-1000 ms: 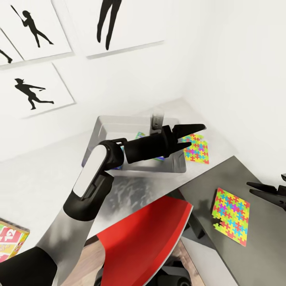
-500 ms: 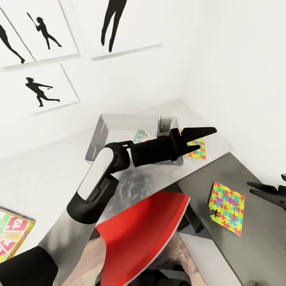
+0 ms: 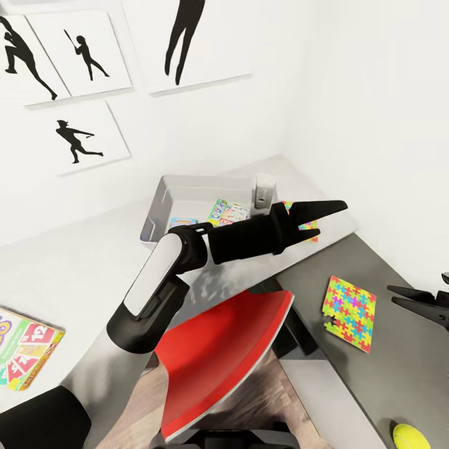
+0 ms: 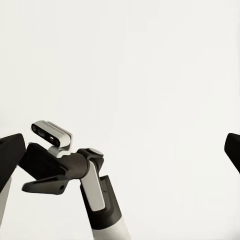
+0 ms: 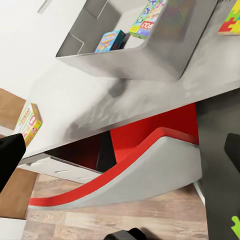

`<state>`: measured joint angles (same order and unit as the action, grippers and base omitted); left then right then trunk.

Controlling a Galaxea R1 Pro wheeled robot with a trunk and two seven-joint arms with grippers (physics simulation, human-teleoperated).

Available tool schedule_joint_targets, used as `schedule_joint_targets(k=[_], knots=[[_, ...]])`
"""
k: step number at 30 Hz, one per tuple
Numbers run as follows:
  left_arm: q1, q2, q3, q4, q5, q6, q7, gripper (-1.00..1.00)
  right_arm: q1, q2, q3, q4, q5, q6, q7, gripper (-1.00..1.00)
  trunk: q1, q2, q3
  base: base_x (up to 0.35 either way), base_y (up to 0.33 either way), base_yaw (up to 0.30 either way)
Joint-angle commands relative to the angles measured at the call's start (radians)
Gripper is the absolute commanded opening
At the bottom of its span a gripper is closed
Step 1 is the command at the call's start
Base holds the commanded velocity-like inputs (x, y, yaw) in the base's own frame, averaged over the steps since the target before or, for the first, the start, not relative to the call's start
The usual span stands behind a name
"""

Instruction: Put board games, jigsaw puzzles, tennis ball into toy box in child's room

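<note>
The silvery toy box [image 3: 163, 198] [image 5: 125, 64] stands on the pale table [image 3: 68, 274] by the wall. Two board games lie in it, a green-edged one [image 3: 227, 212] [image 5: 148, 18] and a small blue one [image 3: 183, 221] [image 5: 110, 40]. A third board game [image 3: 28, 346] [image 5: 29, 122] lies on the table far to the left. My left gripper [image 3: 327, 216] hangs open and empty past the box's right end, above a jigsaw puzzle [image 3: 307, 223] [image 5: 231, 20]. Another jigsaw puzzle [image 3: 349, 304] lies on the dark side table, the tennis ball [image 3: 411, 436] nearer me. My right gripper [image 3: 416, 299] is open and empty.
A red and grey chair [image 3: 224, 362] [image 5: 150, 150] is tucked under the table in front of me. White walls with black baseball silhouettes [image 3: 75, 140] close off the back and right. White drawers [image 5: 55, 165] sit under the table. The left wrist view looks at my right arm [image 4: 95, 190].
The camera has swung, bringing the tennis ball into view. My left gripper has moved right, from over the box's near corner to beyond its right end, uncovering the two games inside.
</note>
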<state>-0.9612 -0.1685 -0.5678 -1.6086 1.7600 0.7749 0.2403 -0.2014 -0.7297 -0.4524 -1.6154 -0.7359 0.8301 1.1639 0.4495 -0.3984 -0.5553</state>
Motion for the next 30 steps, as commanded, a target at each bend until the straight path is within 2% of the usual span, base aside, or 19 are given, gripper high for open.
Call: schedule_joint_targets(k=[1,23,30], knots=[[-0.001,0.000,-0.002,-0.001,0.010,0.001,0.007,1.00,-0.001,0.000,0.000,0.000,-0.004,0.006,0.000,1.00,0.001,-0.002,0.000,-0.036,0.000,0.000],[0.003,0.003,-0.012,-0.001,0.010,-0.001,-0.002,1.00,0.000,0.000,0.000,0.000,-0.004,0.006,0.000,1.00,0.001,-0.002,0.036,-0.015,0.000,0.000],[0.004,0.002,-0.017,-0.001,0.010,0.000,-0.002,1.00,0.000,0.001,0.002,0.000,-0.004,0.006,0.000,1.00,0.001,-0.002,0.047,-0.145,0.000,0.000]])
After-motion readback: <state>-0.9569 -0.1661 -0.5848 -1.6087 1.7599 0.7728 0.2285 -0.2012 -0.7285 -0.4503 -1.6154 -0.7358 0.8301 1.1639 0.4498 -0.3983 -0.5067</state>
